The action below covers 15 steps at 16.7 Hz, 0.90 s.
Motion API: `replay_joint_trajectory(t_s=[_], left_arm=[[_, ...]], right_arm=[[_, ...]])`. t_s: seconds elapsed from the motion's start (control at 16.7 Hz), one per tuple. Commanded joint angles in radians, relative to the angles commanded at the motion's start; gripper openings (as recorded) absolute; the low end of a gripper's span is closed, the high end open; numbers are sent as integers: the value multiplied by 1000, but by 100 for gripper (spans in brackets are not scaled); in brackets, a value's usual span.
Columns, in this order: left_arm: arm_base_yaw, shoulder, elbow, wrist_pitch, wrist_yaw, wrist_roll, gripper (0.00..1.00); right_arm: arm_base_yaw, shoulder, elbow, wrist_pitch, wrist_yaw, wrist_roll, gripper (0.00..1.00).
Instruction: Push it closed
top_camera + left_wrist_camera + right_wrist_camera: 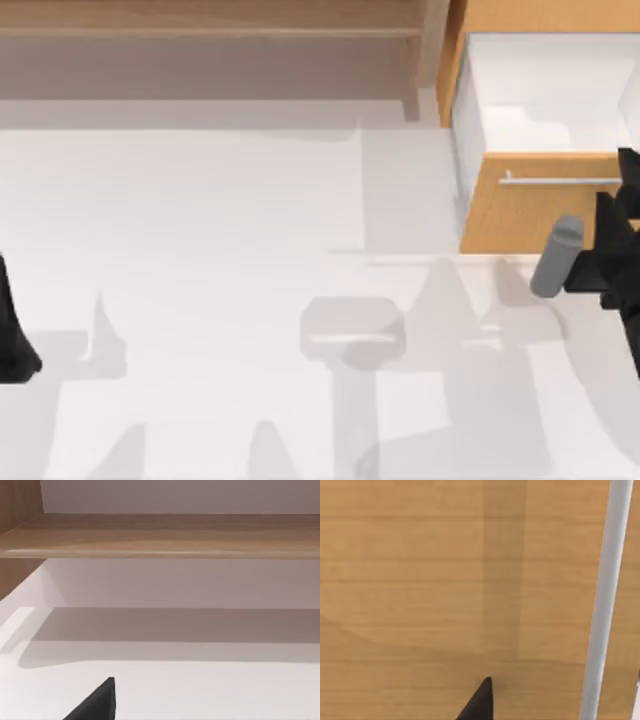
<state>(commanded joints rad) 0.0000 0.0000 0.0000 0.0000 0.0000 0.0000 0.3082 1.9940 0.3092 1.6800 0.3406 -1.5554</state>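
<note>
1. The orange-tan wooden drawer with white inner walls [520, 205] stands pulled out of its cabinet at the far right of the white tabletop [220, 250], just right of the paler brown wide wooden shelf unit [210, 40].
2. The right end effector [612, 235] sits against the drawer's front panel, near its thin silver bar handle [560, 181]; I cannot tell whether it is released or clenched.
3. Risk: it meets the panel toward the drawer's right end, so an off-centre push could skew the drawer and jam it.
4. Risk: the smooth, flat wood-grain front offers little grip; a fingertip [479, 702] could slide into the round metal bar.
5. The left end effector [12, 335] is parked well left of the drawer, state unclear.
</note>
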Motion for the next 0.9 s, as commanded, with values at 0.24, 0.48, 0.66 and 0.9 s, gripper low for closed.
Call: replay_joint_trajectory(t_s=[0.24, 0.48, 0.66, 0.9], left_arm=[[0, 0, 0, 0, 0, 0, 100], [0, 0, 0, 0, 0, 0, 100], [0, 0, 0, 0, 0, 0, 100], [0, 0, 0, 0, 0, 0, 100]], right_arm=[[0, 0, 0, 0, 0, 0, 17], [0, 0, 0, 0, 0, 0, 0], [0, 0, 0, 0, 0, 0, 0], [1, 2, -1, -3, 0, 3, 0]])
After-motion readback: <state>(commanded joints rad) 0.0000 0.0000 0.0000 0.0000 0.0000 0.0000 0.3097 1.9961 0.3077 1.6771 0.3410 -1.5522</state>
